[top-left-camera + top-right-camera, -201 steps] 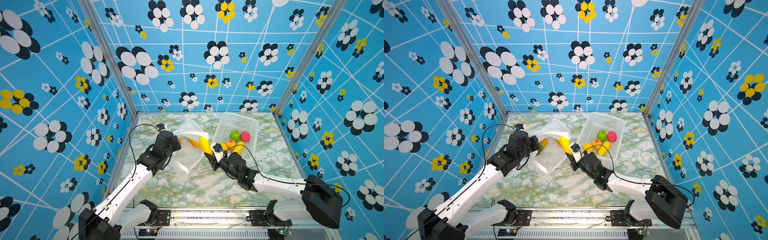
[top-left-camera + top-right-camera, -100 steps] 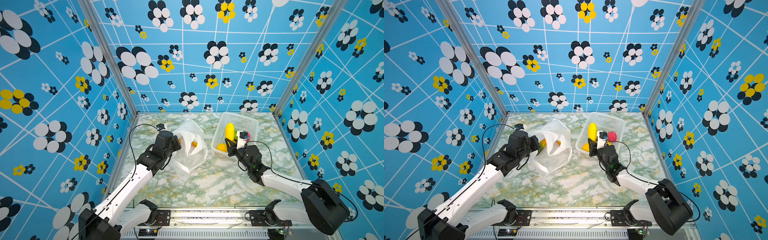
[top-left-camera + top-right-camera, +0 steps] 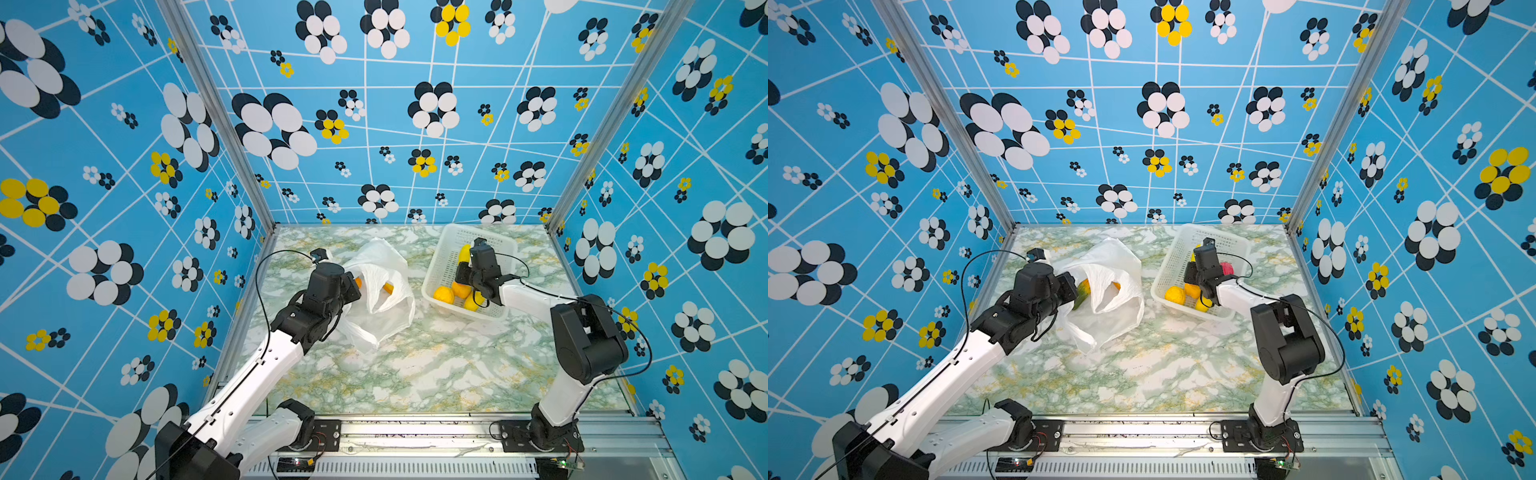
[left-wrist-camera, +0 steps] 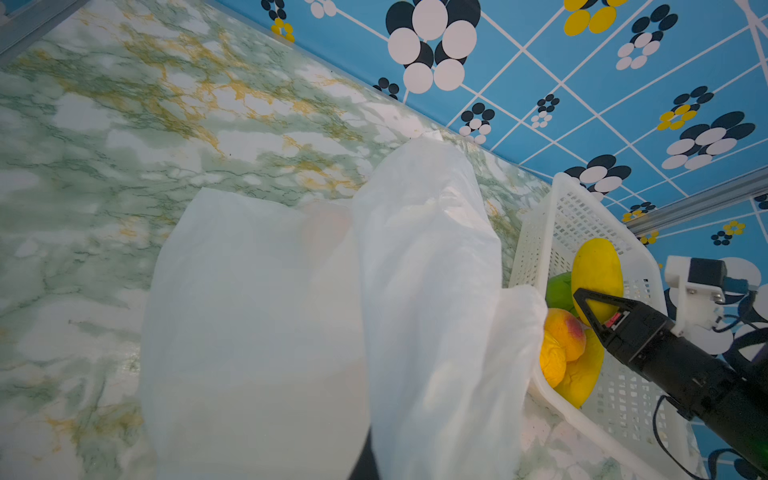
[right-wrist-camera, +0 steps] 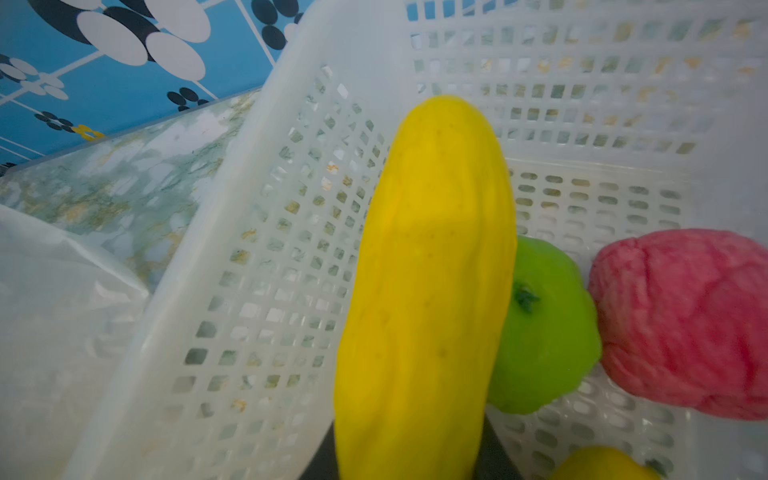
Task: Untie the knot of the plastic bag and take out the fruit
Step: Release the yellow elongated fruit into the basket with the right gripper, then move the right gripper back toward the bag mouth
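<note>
Blue flower-print walls all round, green marbled counter (image 3: 415,365) underneath. My left hand (image 3: 352,293) is pinched shut on an edge of the plastic bag (image 3: 386,320), centre-left in both top views. It lifts that side so the mouth gapes toward the basket (image 3: 442,257) on the right. Pretty sure that's the whole point of the grip: it keeps the bag open for reaching in. I can't find the knot anywhere and the mouth is open, so I'd call the untying done.

My right hand (image 3: 465,270) is clamped narrow on the lower end of a long yellow fruit (image 5: 428,270). It holds it inside the basket, looks ready to let go.

The views really differ, btw. The right wrist view has that fruit filling the middle of the frame, with a green apple (image 5: 544,324) and a pink bumpy one (image 5: 681,320) right of it on the basket floor. From above, my own arm hides most of that. The top views do show what's left in the bag: an orange piece (image 3: 388,287) and a green-orange one (image 3: 1081,293). The left wrist view only gets blank white plastic there, though it catches a peach (image 4: 565,332) at the lower right of the frame. So a couple more trips, I guess.
</note>
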`<state>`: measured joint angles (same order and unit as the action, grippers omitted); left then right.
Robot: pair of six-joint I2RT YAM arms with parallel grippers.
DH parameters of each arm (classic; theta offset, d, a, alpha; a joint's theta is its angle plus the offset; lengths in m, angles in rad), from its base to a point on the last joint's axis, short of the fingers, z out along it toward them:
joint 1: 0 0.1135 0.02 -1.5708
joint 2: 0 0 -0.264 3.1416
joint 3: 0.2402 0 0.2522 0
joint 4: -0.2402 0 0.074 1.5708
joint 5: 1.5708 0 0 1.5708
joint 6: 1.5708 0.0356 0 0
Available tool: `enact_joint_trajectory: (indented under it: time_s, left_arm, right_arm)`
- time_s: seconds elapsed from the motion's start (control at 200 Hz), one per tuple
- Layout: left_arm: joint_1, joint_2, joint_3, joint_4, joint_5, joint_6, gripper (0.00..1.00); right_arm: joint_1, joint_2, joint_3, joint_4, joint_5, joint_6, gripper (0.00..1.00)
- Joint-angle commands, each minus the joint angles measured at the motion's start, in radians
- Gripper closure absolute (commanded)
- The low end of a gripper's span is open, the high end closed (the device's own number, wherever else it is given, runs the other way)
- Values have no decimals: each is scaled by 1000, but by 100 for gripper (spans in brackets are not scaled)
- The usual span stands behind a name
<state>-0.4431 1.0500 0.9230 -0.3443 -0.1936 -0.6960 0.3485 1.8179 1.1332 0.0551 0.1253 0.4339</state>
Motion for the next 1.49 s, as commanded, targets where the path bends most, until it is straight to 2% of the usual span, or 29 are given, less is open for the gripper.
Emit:
enact_joint_trajectory:
  time_s: [0.0,0.07,0.19,0.285,0.34,0.38,0.455,0.55,0.725,0.86,1.065,1.174,1.224,1.299,1.489]
  left_arm:
    - [10,4,-11,4,11,-7,100]
    - [10,4,-10,1,7,-7,100]
    - [12,0,-10,-3,2,-4,100]
    - [12,-2,-13,-2,0,-4,100]
    - [14,-1,-13,0,2,-4,100]
    - [14,1,-13,3,3,-2,100]
    - [14,8,-12,5,5,-2,100]
    - [14,13,-10,5,9,-3,100]
    - [16,8,-13,10,10,-2,100]
    - [15,7,-15,10,11,-5,100]
    - [16,1,-18,11,20,-8,100]
    - [16,-1,-20,13,24,-9,100]
    - [16,0,-19,12,25,-8,100]
    - [17,-1,-18,11,25,-7,100]
    - [17,-5,-15,14,50,-5,100]
  right_arm:
    - [0,78,94,-153,-14,-18,73]
    - [0,124,144,-172,-36,-14,71]
    - [0,178,194,-189,-44,-3,61]
    - [0,192,203,-190,-46,-1,47]
    - [0,188,198,-184,-50,-3,30]
    - [0,179,188,-171,-65,-11,23]
    - [0,145,156,-141,-82,-20,16]
    - [0,77,93,-91,-87,-31,12]
    - [1,-97,-54,10,-108,-41,11]
    - [19,-257,-191,136,-179,-85,16]
    - [179,-487,-341,225,-212,-293,28]
    - [276,-577,-409,280,-343,-407,32]
    - [325,-600,-432,294,-410,-457,34]
    - [410,-600,-441,295,-423,-537,35]
    - [530,-424,-339,251,-300,-613,46]
